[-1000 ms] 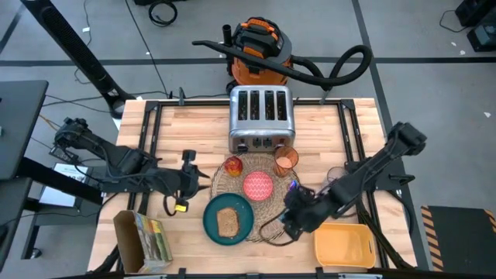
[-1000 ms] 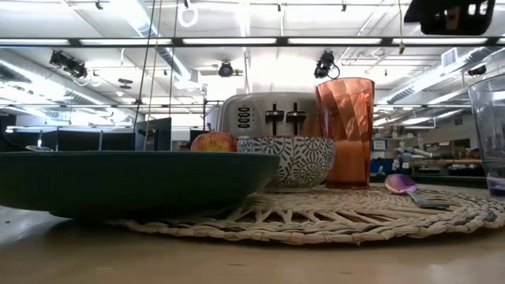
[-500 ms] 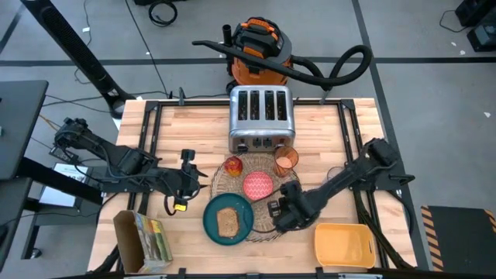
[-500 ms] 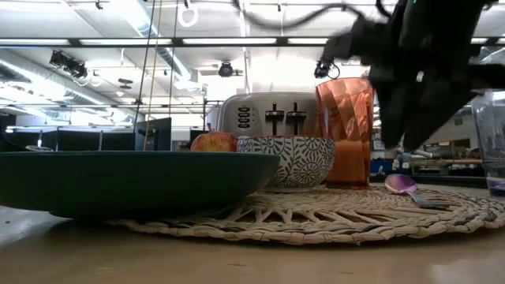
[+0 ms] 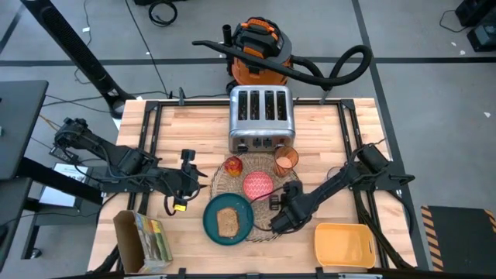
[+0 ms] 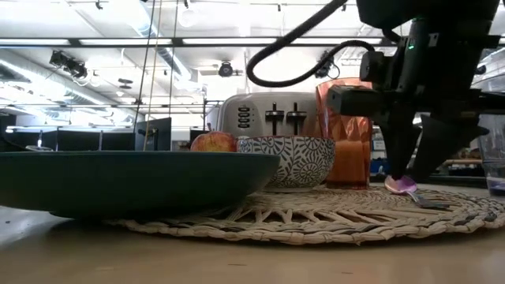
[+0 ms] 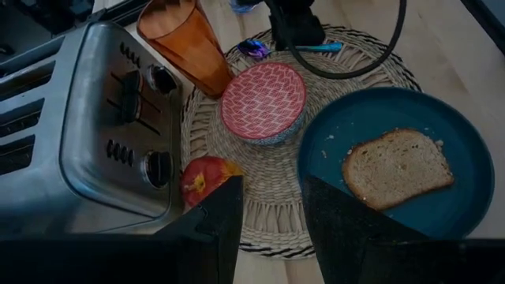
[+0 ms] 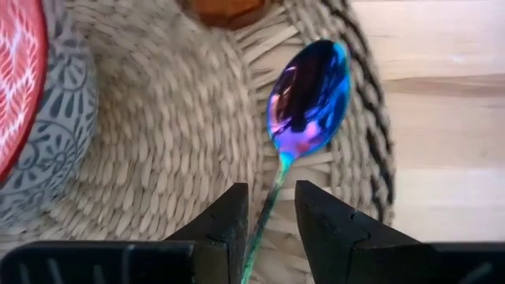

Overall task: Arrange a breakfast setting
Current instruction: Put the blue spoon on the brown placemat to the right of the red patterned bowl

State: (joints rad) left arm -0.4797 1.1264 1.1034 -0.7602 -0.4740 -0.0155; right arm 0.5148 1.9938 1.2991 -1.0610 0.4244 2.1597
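Right wrist view: my right gripper [image 8: 267, 207] straddles the blue spoon [image 8: 304, 102] handle, fingers apart, so I should center before closing.

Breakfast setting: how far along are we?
Mostly laid: the toast slice is on the teal plate, with bowl, cup and apple on the placemat. The right gripper straddles the spoon handle. Whether it needs moving is unclear.
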